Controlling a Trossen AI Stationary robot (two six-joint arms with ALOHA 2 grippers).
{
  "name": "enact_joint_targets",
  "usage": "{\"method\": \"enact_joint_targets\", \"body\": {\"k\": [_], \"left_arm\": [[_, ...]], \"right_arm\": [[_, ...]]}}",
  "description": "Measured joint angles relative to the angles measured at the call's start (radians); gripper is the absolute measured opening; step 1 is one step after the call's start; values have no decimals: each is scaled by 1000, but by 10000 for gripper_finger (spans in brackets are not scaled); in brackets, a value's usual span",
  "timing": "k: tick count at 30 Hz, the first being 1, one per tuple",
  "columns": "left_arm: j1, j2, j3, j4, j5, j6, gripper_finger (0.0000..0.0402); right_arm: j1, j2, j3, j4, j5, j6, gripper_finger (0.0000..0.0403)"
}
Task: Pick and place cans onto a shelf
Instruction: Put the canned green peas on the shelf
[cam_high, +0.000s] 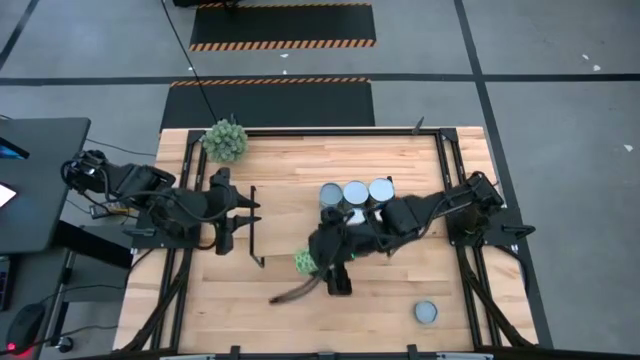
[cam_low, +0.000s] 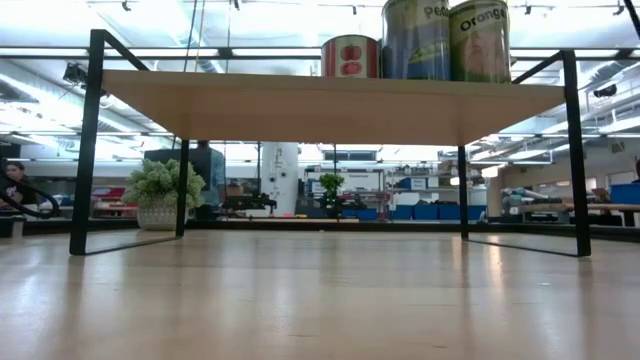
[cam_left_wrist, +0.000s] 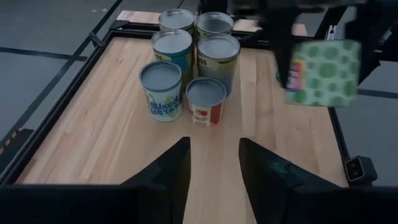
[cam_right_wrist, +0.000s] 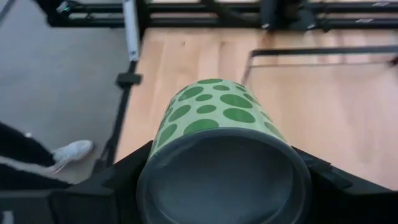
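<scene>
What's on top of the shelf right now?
On the shelf stand six cans in a tight cluster, best seen in the left wrist view. From table height only three show above the board; the rest are hidden behind them.

A: Right arm? 
B: Reaches in from the right edge toward the middle of the worktop, right gripper with jaws clamped on a green-spotted can, can lying sideways.

A: Left arm? 
B: Parked at the left side, left gripper pointing inward, jaws apart, holding nothing.

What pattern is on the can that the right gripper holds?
Dark green dots on light green can, clearest in the right wrist view.
</scene>
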Motion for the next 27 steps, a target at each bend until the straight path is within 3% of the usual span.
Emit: {"method": "enact_joint_targets", "body": {"k": [15,19,27], "left_arm": [[0,-65,1,60,-56,12,141],[0,-63,1,55,-68,16,141],[0,-63,1,51,-196,78,141]], "right_arm": [[-178,-1,96,27,50,-236,287],[-242,0,96,36,31,-289,286],[-358,12,88,61,-43,-352,286]]}}
